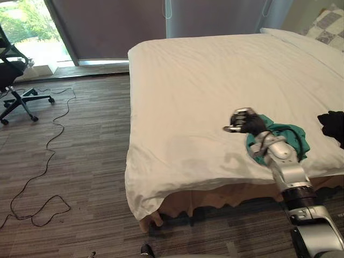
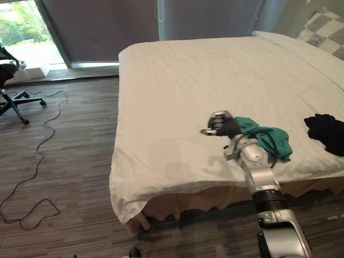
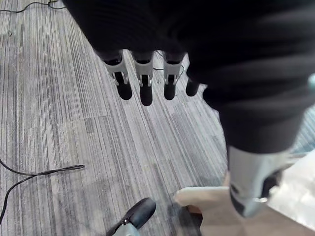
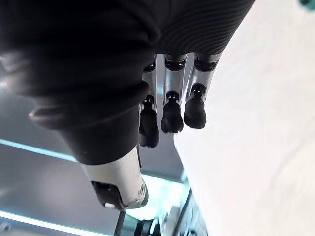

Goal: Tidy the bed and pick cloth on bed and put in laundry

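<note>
Left eye view: a wide bed (image 1: 215,80) under a smooth white sheet takes up most of the scene. It stands on a grey-brown striped carpet floor (image 1: 80,161), with a beige skirt showing under its near edge. At the bed's far right end lie a long white pillow (image 1: 306,43) and, behind it, a grey-and-white checked cushion (image 1: 329,26). A black wheeled office chair (image 1: 13,80) stands well away on the floor by the bright window. Near the bed's front edge, towards the right, a crumpled teal cloth (image 1: 294,137) lies on the sheet. A bunched black cloth (image 1: 333,124) lies apart from it, further right, cut off by the picture's edge. The right robot hand (image 1: 246,123) sits above the sheet just beside the teal cloth's left side, and its silver forearm crosses in front of the cloth's near part. In the right wrist view its dark-tipped fingers (image 4: 172,98) hang in a loose, relaxed row with nothing between them and the thumb, and white sheet lies past them (so the teal cloth is on the bed, not in its grasp). In the left wrist view the left robot hand (image 3: 143,78) hangs over the carpet, fingers straight and empty, thumb held apart.
</note>
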Robot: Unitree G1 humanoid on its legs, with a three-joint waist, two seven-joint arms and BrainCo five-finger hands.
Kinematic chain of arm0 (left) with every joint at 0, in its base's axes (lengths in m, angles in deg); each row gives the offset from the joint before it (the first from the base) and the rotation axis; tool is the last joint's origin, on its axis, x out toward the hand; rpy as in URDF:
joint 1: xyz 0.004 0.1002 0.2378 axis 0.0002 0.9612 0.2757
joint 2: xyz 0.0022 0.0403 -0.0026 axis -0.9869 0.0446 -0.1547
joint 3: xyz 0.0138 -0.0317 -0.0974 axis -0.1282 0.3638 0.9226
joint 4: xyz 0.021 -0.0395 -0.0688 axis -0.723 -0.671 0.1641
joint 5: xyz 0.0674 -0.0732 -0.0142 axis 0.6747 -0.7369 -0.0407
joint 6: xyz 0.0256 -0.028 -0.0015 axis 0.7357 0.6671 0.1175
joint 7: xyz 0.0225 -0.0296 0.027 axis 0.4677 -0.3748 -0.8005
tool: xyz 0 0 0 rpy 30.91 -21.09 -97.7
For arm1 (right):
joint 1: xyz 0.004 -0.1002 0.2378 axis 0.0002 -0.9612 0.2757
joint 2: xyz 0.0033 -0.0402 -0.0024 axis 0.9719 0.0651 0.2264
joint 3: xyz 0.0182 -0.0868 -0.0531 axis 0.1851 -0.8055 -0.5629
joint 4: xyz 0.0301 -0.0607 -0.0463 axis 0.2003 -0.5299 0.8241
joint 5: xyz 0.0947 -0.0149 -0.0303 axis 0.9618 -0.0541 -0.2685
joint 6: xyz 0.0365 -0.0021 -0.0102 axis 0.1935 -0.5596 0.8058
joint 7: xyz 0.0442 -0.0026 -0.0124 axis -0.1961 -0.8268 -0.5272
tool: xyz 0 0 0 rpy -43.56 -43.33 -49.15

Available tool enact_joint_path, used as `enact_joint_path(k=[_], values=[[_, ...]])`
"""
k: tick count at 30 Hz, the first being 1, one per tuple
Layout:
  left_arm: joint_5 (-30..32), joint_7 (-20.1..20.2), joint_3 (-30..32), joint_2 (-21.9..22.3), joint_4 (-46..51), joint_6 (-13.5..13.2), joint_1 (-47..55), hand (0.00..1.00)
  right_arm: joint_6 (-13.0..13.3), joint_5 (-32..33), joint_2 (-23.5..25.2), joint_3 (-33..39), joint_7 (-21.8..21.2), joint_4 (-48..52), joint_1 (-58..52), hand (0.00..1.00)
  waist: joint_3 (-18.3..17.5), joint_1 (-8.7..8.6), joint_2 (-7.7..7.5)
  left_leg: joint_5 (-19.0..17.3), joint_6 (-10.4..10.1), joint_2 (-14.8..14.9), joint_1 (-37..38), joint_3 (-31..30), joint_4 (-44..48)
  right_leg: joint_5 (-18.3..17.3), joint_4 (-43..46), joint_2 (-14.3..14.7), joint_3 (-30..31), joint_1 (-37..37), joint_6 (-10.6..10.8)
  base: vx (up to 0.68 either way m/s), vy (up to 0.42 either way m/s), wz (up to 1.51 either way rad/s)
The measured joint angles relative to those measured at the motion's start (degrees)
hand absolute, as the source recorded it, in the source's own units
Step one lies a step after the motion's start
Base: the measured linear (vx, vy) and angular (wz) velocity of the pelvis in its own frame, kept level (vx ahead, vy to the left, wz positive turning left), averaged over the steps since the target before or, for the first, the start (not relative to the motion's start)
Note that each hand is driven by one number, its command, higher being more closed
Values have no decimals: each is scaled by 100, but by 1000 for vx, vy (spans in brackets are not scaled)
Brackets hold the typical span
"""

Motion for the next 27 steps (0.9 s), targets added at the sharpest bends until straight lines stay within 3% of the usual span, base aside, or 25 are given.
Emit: enact_joint_path(k=[3, 5, 9, 13, 17, 20, 23, 27], values=[[-198, -14, -223, -1, 112, -187, -445, 0, -89, -26, 434, -532, -5, -95, 677, 100, 533, 152, 57, 166, 83, 13, -396, -129, 32, 104, 92, 7, -96, -364, -34, -98, 49, 23], [-310, -60, -379, -3, 417, -321, -752, 0, -168, -70, 660, -786, 41, -227, 1214, 100, 1105, 322, 150, 313, 149, 11, -775, -212, 35, 113, 334, -35, -135, -796, -45, -59, 44, 16], [-372, -170, -540, 11, 817, -330, -840, 0, -375, -72, 782, -976, 142, -638, 1641, 100, 1659, 412, 240, 426, 185, -26, -1113, -254, 38, 126, 560, -114, -141, -1164, -35, 9, 36, 9], [-527, -283, -1076, 119, 831, -254, -909, 0, -518, -69, 706, -1117, 279, -1056, 1644, 100, 1811, 470, 478, 469, 187, -123, -1475, -400, 38, 137, 717, -221, -149, -1557, -16, 55, 23, 6], [-674, -306, -1384, 100, 788, -194, -1146, 0, -326, -45, 727, -1122, 289, -1243, 1840, 100, 1870, 471, 697, 525, 140, -159, -1786, -675, 38, 122, 835, -279, -200, -1904, -20, 10, 3, 7], [-779, -296, -1828, 115, 680, -184, -1463, 0, -83, 96, 699, -1098, 245, -1753, 2187, 100, 1866, 468, 1030, 611, 113, -178, -2056, -839, 39, 33, 980, -339, -280, -2182, -71, -18, 5, 16], [-812, -325, -2078, 132, 552, -246, -1583, 0, 132, 376, 690, -1031, 158, -2145, 2294, 100, 1814, 437, 1242, 639, 142, -190, -2135, -907, 50, -32, 1059, -372, -294, -2280, -74, -20, 2, 7], [-809, -457, -2166, 130, 447, -576, -1611, 0, 471, 379, 782, -690, -302, -2709, 2341, 100, 1783, 324, 1330, 614, 112, -245, -2134, -1124, 161, -39, 1086, -419, -303, -2262, -60, -4, 2, 5]])
